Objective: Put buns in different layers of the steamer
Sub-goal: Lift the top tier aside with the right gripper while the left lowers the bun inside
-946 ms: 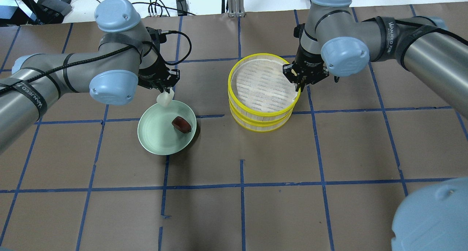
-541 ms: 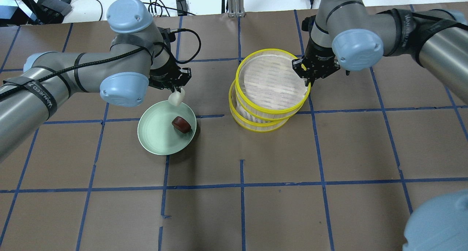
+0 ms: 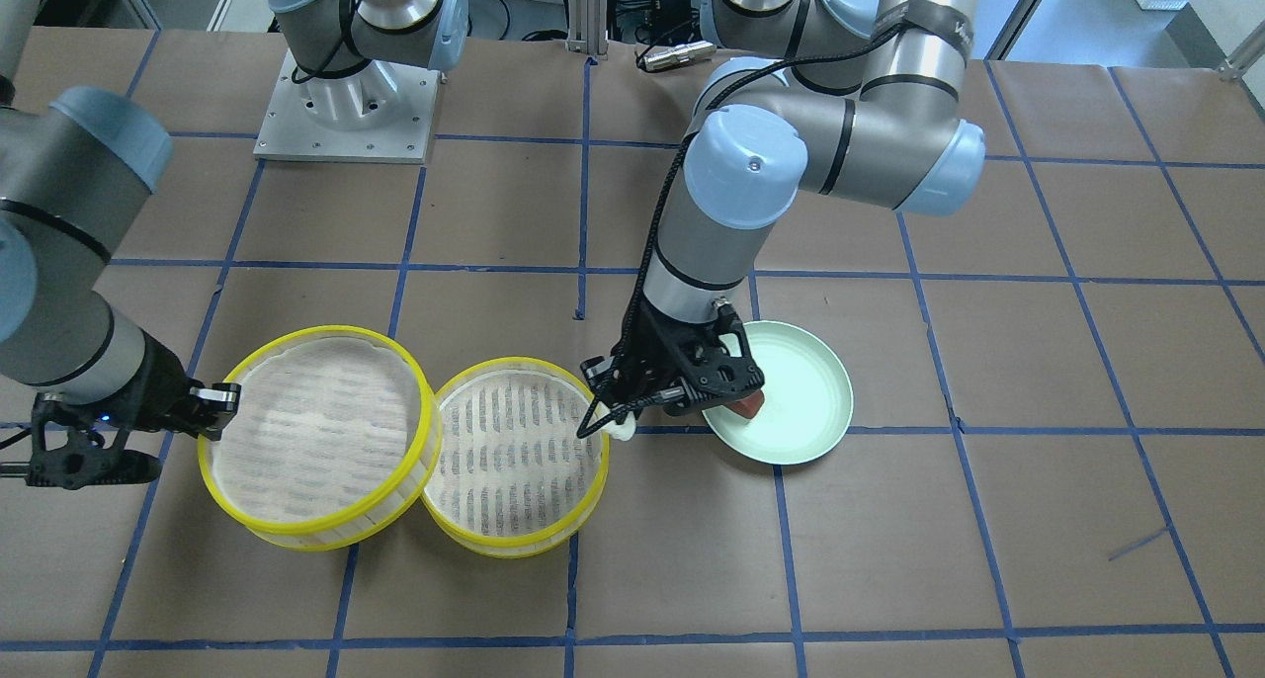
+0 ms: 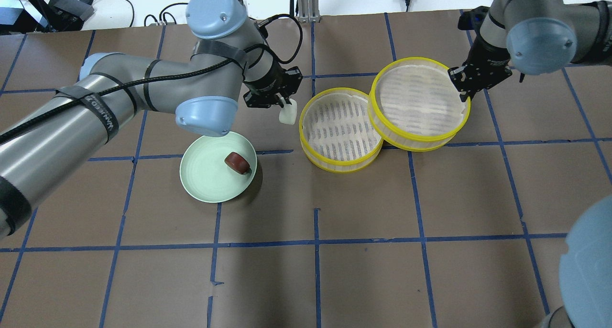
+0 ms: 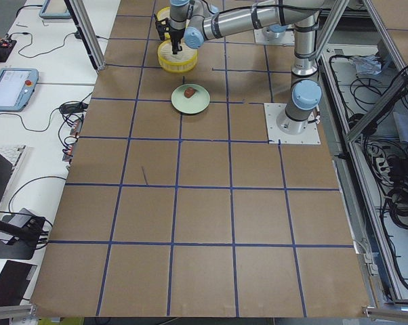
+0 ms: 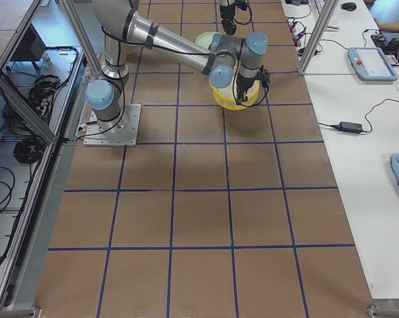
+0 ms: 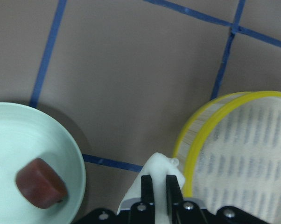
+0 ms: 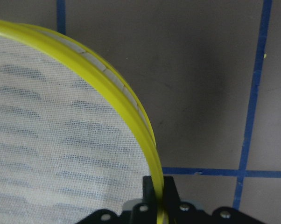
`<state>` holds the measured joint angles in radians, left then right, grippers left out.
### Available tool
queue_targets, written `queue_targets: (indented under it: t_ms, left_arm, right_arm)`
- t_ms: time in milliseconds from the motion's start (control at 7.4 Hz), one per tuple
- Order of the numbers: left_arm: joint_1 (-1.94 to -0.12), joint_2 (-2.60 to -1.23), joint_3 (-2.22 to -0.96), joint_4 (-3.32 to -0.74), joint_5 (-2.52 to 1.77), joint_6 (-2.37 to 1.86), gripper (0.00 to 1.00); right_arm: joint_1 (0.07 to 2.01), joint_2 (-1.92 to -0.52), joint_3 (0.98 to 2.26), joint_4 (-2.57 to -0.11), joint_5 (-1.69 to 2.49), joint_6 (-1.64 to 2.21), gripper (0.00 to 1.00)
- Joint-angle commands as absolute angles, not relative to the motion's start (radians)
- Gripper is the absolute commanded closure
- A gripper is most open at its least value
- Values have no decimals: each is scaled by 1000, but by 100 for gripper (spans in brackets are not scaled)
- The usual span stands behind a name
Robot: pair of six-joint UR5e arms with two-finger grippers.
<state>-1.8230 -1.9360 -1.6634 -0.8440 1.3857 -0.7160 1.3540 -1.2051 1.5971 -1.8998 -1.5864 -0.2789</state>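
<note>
My left gripper is shut on the white bun and holds it in the air just left of the lower steamer tray. The left wrist view shows the bun beside that tray's yellow rim. The reddish-brown bun lies on the pale green plate. My right gripper is shut on the right rim of the upper steamer tray. It holds this tray raised and shifted right, with the tray's left edge overlapping the lower tray. The right wrist view shows the pinched rim.
The brown table bears a grid of blue tape lines. Cables and a metal post stand at the far edge. The right arm's base plate is behind the trays.
My right gripper has lifted the upper tray off the stack and carried it right, uncovering the lower tray. My left gripper has carried the white bun from above the plate to beside the lower tray.
</note>
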Motion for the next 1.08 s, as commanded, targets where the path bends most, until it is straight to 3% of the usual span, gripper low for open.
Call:
queue_targets:
  t_ms: [0, 135, 270, 541, 946]
  left_arm:
    - [-1902, -2073, -1608, -607, 1315, -1019, 79]
    - [-1931, -2100, -1592, -606, 1313, -1069, 53]
    - [-1931, -2092, -1591, -606, 1313, -1071, 1]
    - [-1931, -2083, -1588, -604, 1315, -1051, 0]
    - [-1773, -1960, -1682, -697, 1324, -443, 0]
  right_arm:
    - [1293, -1171, 1597, -1919, -1604, -380, 94]
    - [1292, -1170, 1598, -1919, -1605, -380, 94]
    - [1292, -1172, 1598, -1919, -1605, -380, 94]
    - [1292, -1173, 1597, -1917, -1606, -376, 94]
    - [1305, -1207, 1598, -1893, -1602, -281, 93]
